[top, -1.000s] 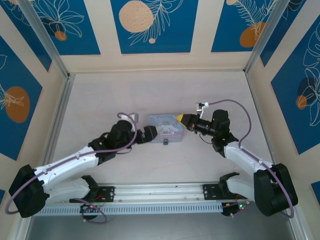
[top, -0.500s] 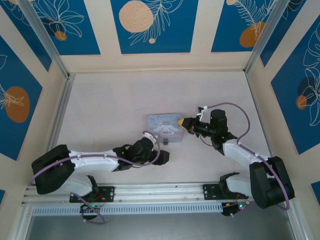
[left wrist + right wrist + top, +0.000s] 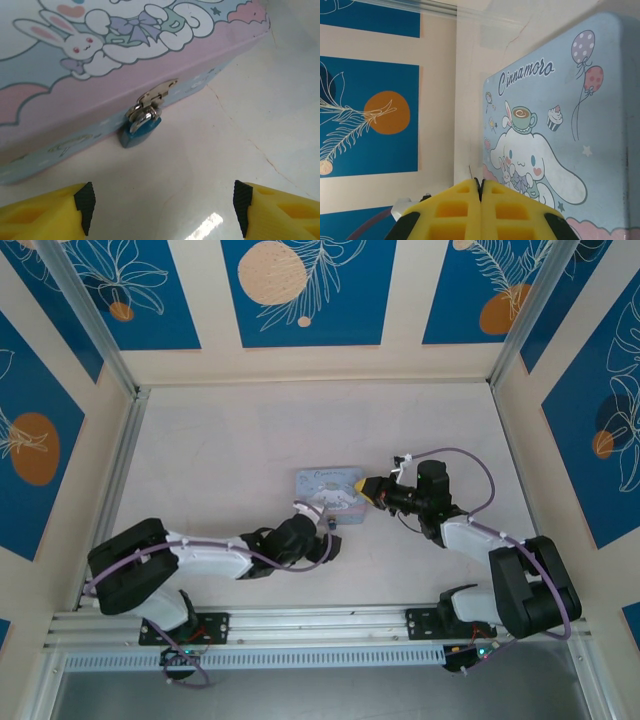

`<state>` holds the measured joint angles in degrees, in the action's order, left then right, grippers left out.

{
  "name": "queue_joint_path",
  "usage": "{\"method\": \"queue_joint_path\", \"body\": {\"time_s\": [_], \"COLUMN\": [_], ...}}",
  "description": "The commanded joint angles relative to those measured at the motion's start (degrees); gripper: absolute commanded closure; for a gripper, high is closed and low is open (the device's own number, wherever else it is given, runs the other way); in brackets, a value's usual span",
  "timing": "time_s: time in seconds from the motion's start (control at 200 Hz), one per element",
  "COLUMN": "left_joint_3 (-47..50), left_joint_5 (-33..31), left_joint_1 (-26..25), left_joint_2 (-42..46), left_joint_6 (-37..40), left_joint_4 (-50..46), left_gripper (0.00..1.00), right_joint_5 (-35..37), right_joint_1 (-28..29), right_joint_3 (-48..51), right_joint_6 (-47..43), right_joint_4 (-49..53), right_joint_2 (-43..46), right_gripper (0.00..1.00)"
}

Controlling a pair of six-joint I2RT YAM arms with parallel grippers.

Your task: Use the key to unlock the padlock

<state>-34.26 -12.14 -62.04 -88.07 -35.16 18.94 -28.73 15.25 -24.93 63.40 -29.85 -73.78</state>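
Observation:
The padlock [image 3: 141, 127], small with a blue body and a silvery shackle, hangs from the silvery hasp [image 3: 157, 93] on the front wall of the pastel tin [image 3: 100, 55]. Seen from above, the padlock [image 3: 330, 524] is a dark speck at the near edge of the tin [image 3: 322, 484]. My left gripper [image 3: 164, 210] is open just in front of the padlock, apart from it, with bare table between its pads [image 3: 85, 206]. My right gripper [image 3: 480, 182] is shut at the tin's right end [image 3: 366, 487]. A thin dark-grey sliver, the key [image 3: 470, 171], pokes out between its tips.
The tin's lid with its cartoon dog [image 3: 535, 160] lies under the right gripper. Enclosure walls [image 3: 300, 360] with blue panels stand at the back and both sides. A metal rail [image 3: 320, 625] runs along the near edge by the arm bases.
My left arm has swung from the tin's left side round to its near side, low in front of the padlock, and its jaws have narrowed a little. The right gripper has shifted only slightly.

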Motion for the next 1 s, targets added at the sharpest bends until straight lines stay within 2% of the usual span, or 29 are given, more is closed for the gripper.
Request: {"method": "queue_joint_path", "body": {"time_s": [0.0,0.27,0.625,0.995], "left_joint_3": [-2.1,-3.5,-7.8,-6.5], "left_joint_5": [-1.3,-1.3,3.0,7.4], "left_joint_1": [0.1,2.2,4.6,6.6], "left_joint_2": [-3.1,-8.2,-13.7,-13.7], "left_joint_6": [2.2,1.6,2.6,-5.0], "left_joint_4": [2.8,5.7,9.0,19.4], "left_gripper": [0.26,0.27,0.29,0.29], "right_joint_5": [-0.4,-0.4,-0.4,-0.6], "right_joint_1": [0.0,-0.2,-1.0,-2.0], "right_joint_3": [0.2,0.3,0.0,0.0], "right_joint_6": [0.1,-0.5,-0.6,0.0], "right_joint_4": [-1.3,-0.8,-2.8,-4.9], "right_joint_2": [-0.4,-2.0,-6.6,-10.0], "right_gripper": [1.00,1.00,1.00,1.00]}}
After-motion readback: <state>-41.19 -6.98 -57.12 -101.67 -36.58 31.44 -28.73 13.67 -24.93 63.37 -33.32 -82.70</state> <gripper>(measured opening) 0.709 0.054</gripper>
